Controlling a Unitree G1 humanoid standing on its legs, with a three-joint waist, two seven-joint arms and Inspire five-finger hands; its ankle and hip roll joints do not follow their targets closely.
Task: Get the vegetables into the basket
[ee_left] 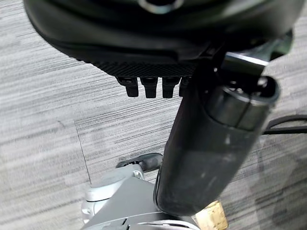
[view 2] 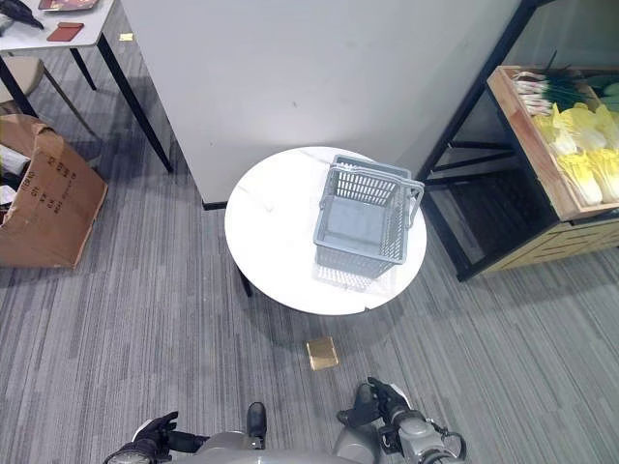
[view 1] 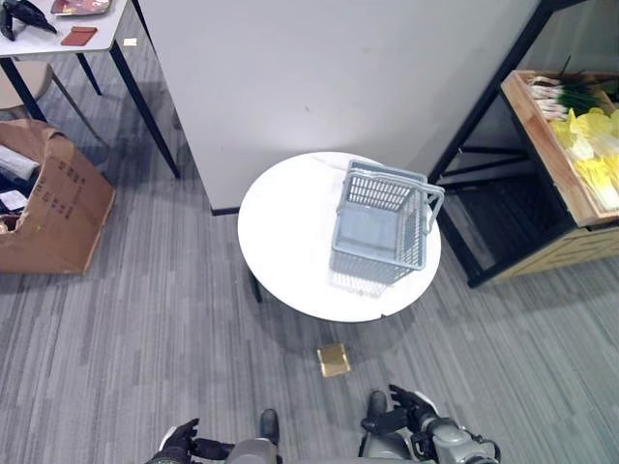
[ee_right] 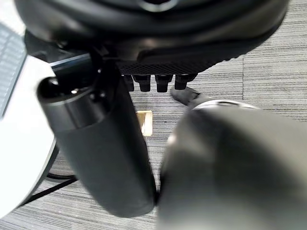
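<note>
— Right hand (view 1: 406,411) low at the near edge, right of centre, fingers straight and relaxed, nothing in them. Left hand (view 1: 180,440) low at the near left, loose the same way, empty too.

— And outward from the right one?

— Straight ahead, a small tan square (view 1: 334,360) on the carpet, then the round white counter (view 1: 280,227). On the counter's right half, the grey basket (view 1: 382,224), upright, nothing inside, handle folded toward its far right rim. Long side running near to far, slightly skewed.

— Vegetables?

— Far right, well apart from both hands. In a wooden crate (view 1: 547,145) on the black shelf (view 1: 484,116): yellow leafy bunches (view 1: 592,145) toward the near part, green onions (view 1: 556,92) with white ends at the far end. Crate's long axis running far to near along the shelf.

— So which arm?

— Right, by a judgement: crate lies ahead and to the right of that hand, beyond the basket, and much further from the left. Probably out of reach from here; likely needs a step toward the shelf first. Basket between hands and crate, so an easy drop on the way back.

— Anything else about?

— Cardboard box (view 1: 53,208) at the far left, beside a second counter (view 1: 82,34) in the far left corner. Neither near the path.
</note>
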